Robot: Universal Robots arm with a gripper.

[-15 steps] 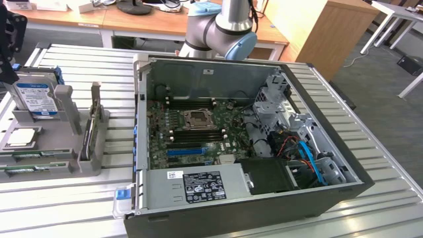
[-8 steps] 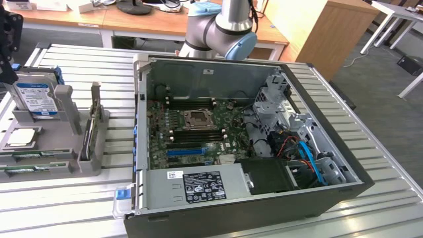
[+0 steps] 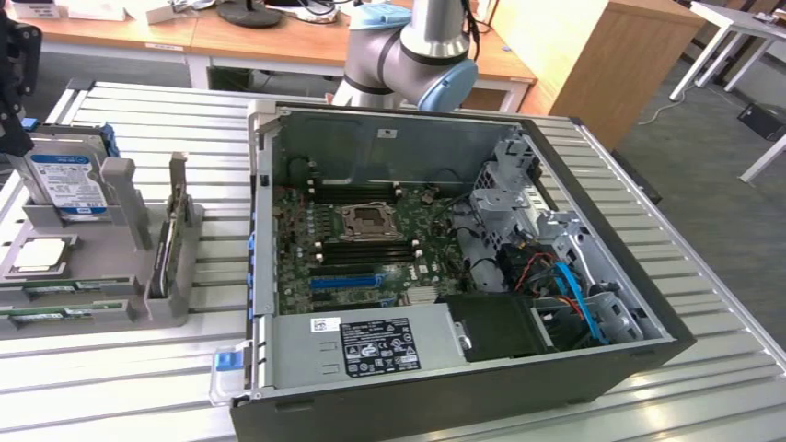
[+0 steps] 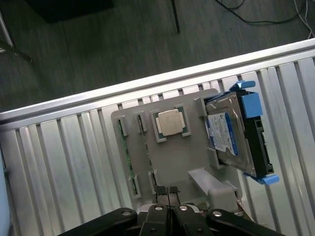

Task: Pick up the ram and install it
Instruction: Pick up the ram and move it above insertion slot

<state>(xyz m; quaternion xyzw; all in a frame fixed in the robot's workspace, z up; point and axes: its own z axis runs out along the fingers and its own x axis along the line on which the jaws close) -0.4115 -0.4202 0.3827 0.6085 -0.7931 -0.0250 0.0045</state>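
Observation:
Two ram sticks, thin green boards, stand on edge in slots of a grey fixture (image 3: pixel 117 276) on the exterior view's left; one ram stick (image 3: pixel 52 313) is nearest the front edge. In the wrist view a ram stick (image 4: pixel 127 157) runs along the fixture's (image 4: pixel 167 162) edge. My gripper (image 4: pixel 167 190) hangs above the fixture, its fingers pressed together and shut on nothing, clear of the ram. The open computer case (image 3: pixel 283 350) lies on its side with the motherboard (image 3: pixel 356 244) exposed.
The fixture also holds a blue-labelled hard drive (image 4: pixel 229 135) in blue rails and a square silver processor (image 4: pixel 170 122). My arm's base (image 3: pixel 411 55) stands behind the case. Cables and drive cages fill the case's right side. The ribbed metal table (image 3: pixel 687 276) ends near the fixture.

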